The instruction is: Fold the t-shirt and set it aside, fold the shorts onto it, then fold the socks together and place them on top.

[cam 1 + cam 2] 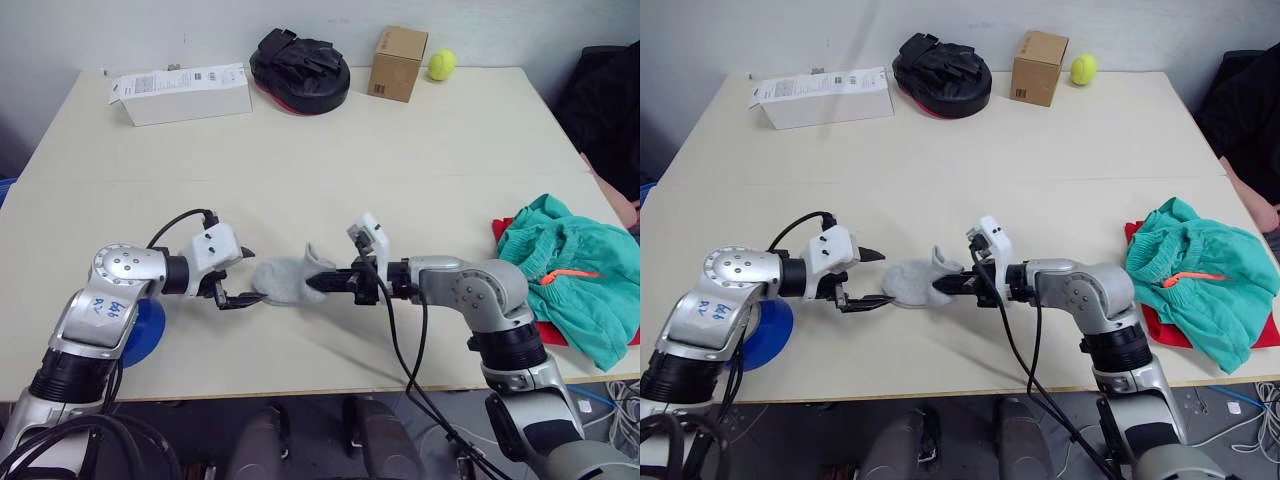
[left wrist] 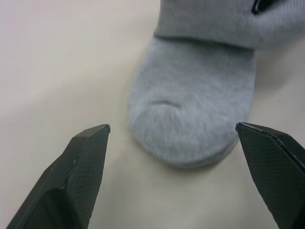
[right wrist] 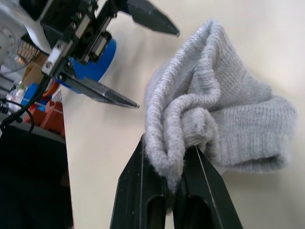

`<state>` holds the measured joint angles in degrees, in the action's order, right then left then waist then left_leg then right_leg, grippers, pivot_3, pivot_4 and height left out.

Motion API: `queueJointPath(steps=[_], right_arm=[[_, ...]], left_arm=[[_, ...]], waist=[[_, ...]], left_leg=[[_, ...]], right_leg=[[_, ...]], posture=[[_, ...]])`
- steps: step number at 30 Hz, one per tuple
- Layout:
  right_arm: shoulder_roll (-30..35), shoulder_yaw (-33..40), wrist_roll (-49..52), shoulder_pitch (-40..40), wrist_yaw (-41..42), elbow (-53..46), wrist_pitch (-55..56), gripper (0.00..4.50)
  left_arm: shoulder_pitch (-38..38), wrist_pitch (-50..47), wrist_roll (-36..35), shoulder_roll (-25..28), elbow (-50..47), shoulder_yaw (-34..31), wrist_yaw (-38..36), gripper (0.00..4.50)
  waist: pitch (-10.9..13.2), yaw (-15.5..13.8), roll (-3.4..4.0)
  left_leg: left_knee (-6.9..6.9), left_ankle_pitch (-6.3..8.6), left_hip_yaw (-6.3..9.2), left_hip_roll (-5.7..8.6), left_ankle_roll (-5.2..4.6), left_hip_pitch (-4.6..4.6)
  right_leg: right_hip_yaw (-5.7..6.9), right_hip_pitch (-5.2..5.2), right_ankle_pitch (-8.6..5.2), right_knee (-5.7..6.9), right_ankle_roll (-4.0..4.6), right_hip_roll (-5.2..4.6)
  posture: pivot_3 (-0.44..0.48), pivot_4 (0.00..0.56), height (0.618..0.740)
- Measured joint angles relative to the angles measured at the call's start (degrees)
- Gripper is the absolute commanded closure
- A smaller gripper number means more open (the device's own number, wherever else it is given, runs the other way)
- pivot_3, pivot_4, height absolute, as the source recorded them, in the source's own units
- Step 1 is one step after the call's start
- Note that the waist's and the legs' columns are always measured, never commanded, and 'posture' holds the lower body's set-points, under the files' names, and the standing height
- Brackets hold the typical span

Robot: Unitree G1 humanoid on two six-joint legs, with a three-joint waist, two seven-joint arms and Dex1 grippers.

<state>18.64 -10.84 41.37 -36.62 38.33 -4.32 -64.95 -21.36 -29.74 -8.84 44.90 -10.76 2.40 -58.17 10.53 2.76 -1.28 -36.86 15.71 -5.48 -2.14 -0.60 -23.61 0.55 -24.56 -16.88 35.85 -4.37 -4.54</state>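
Beige table (image 1: 400, 150) | right gripper (image 1: 322, 283) fingers pinching socks (image 1: 285, 277) at 6 | left gripper (image 1: 243, 280) fingers wide, just beside | shorts (image 1: 560, 275) over t-shirt (image 1: 549, 333) at 4

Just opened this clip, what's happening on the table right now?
The robot is working on the grey socks near the front edge of the table. The right tool is shut on a bunched fold of sock fabric, while the left tool is open, its fingers either side of the toe end without touching it. The teal shorts already lie on the red t-shirt at the robot's right, so the socks are the last step and are not yet placed on that pile.
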Motion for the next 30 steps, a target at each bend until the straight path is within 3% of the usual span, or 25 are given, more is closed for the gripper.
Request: queueJointPath(steps=[3, 12, 13, 30], right_arm=[[-0.6, -1.9, -1.7, -0.8, 1.5, 0.9, 1.4, 3.37], [-1.8, -2.6, -4.4, -3.6, 5.2, 4.3, 3.9, 0.22], [-1.8, -2.6, -4.6, -3.7, 5.5, 4.5, 4.1, 0.04], [-3.4, -9.5, -9.3, -4.8, 12.3, 4.9, 8.5, 0.04]], left_arm=[[1.5, -0.5, -0.2, 0.2, -0.8, -0.2, 0.9, 0.00], [2.5, 1.6, 1.2, -0.3, 3.4, 1.6, 3.4, 0.00], [2.5, 2.4, 1.2, -0.6, 4.1, 1.6, 3.5, 0.00], [2.0, 4.9, 1.3, -1.1, 5.7, 2.0, 3.5, 0.00]], waist=[[0.0, 0.1, 0.00], [0.0, 0.4, 0.00], [0.0, 0.3, 0.00], [0.0, 0.4, 0.00]], left_leg=[[0.00, 0.00, 0.00, 0.00, 0.00, -0.01], [0.00, -0.03, 0.00, 0.00, 0.05, 0.02], [0.00, -0.03, 0.01, 0.00, 0.06, 0.03], [0.02, -0.05, 0.02, 0.01, 0.08, 0.08]], right_leg=[[0.00, 0.00, 0.00, 0.00, 0.00, 0.00], [0.02, -0.01, 0.00, 0.06, 0.00, 0.00], [0.03, 0.00, 0.00, 0.06, 0.00, 0.00], [0.03, 0.02, 0.00, 0.09, 0.01, -0.05]], posture=[[0.000, 0.150, 0.740], [0.000, 0.150, 0.740], [0.000, 0.150, 0.740], [0.000, 0.150, 0.740]])
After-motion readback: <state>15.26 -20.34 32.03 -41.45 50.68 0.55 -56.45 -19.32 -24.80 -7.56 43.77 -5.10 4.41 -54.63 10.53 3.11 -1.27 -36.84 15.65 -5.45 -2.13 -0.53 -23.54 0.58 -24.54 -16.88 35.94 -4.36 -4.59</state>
